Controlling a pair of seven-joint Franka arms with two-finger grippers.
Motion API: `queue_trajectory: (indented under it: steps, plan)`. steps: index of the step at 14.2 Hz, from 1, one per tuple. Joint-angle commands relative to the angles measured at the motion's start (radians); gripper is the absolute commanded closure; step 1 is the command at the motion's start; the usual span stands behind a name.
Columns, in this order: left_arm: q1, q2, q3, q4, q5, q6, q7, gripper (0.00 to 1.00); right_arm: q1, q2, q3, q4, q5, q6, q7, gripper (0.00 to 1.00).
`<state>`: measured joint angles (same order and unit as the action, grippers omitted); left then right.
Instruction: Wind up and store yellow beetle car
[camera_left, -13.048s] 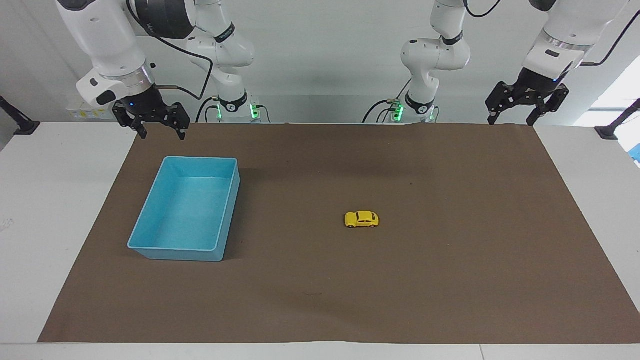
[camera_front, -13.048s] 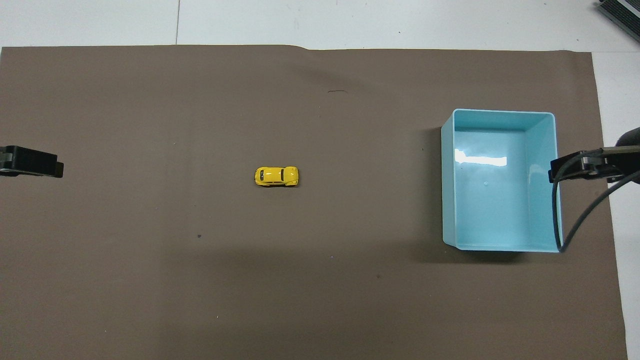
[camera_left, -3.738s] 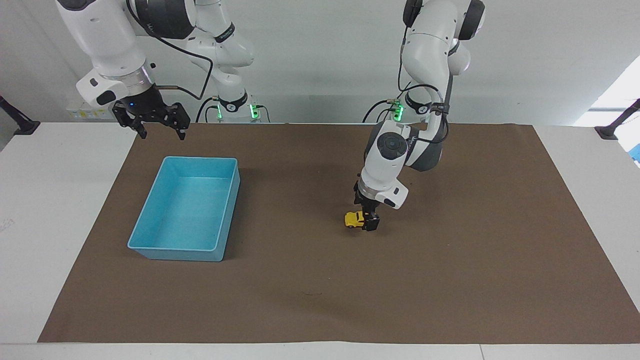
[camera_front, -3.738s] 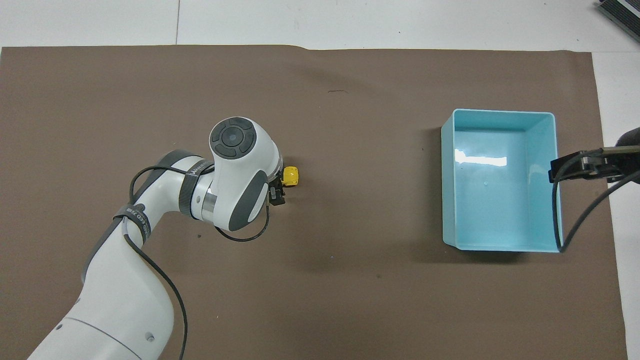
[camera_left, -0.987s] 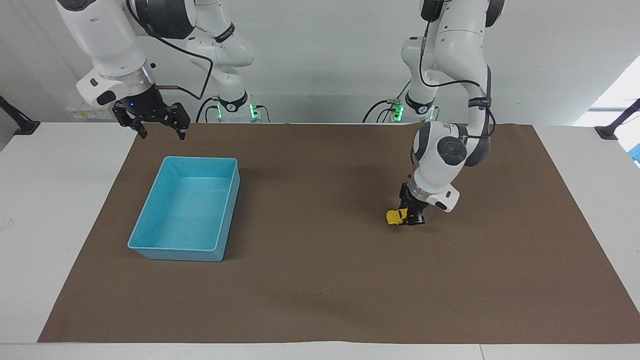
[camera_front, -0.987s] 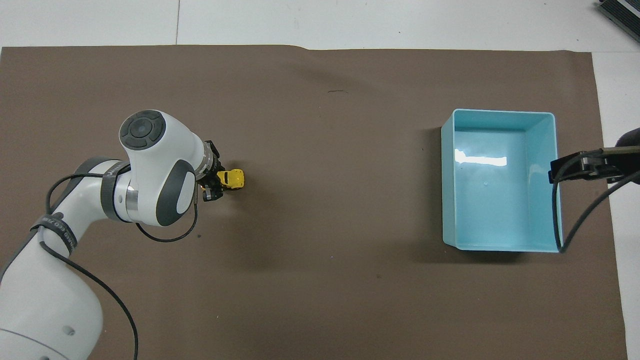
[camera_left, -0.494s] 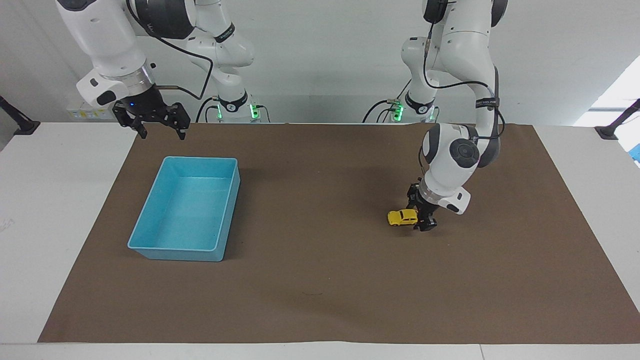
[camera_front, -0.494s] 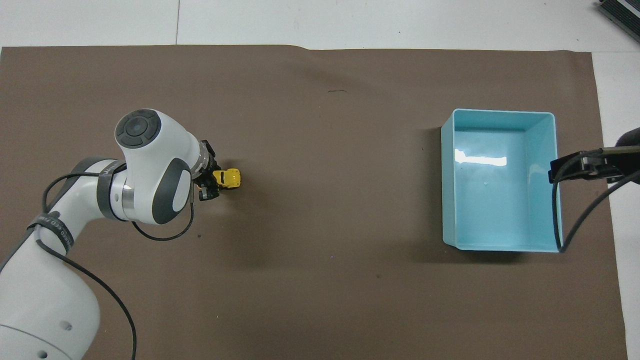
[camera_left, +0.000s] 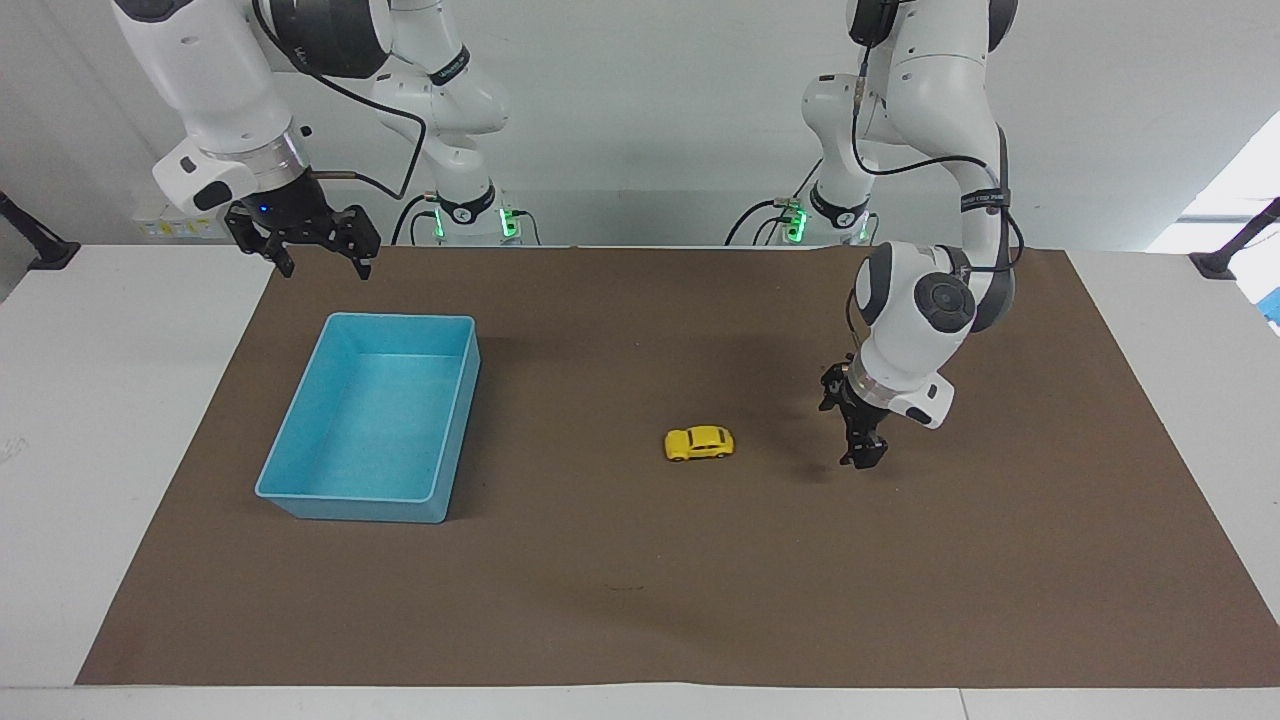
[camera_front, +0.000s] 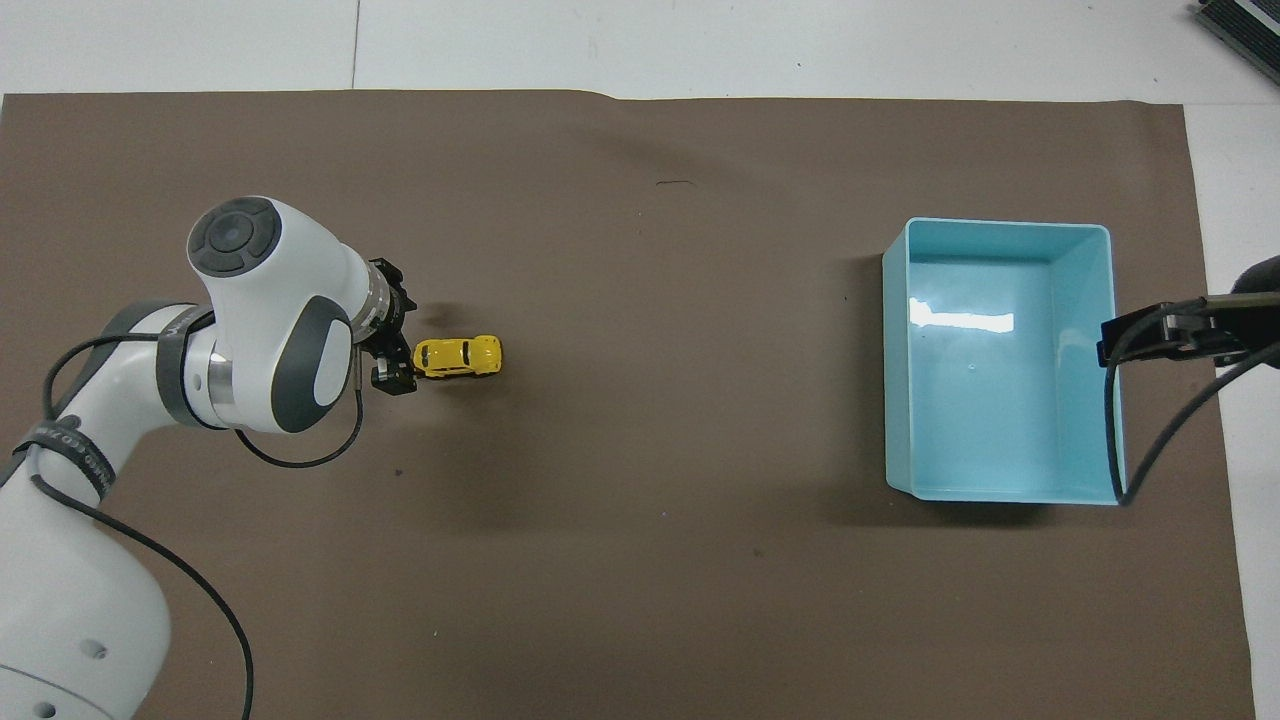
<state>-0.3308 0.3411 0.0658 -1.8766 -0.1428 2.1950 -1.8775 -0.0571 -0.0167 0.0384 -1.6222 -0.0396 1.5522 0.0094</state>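
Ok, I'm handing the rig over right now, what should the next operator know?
Left gripper: open, low over the brown mat, holding nothing.
Right gripper: open, waiting in the air over the blue tray's right side.
Yellow beetle car: on its wheels on the mat, free, between the left gripper and the tray, well short of it. The tray is empty.
Done: the left arm pulled the car back toward its own end and let go; it has rolled toward the tray.
Left: pick the car up and put it in the tray.
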Motion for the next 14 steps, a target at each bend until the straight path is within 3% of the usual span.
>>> queue_trajectory:
  steps: [1,14]
  plan:
    - [0.009,-0.008,-0.004,0.005,0.002,-0.027,0.009,0.00,-0.007,0.000,0.003,0.002,0.018,-0.011,0.011,0.00]
    - [0.009,-0.048,-0.003,0.028,0.005,-0.029,0.012,0.00,-0.001,-0.003,0.001,-0.007,0.020,-0.003,0.024,0.00]
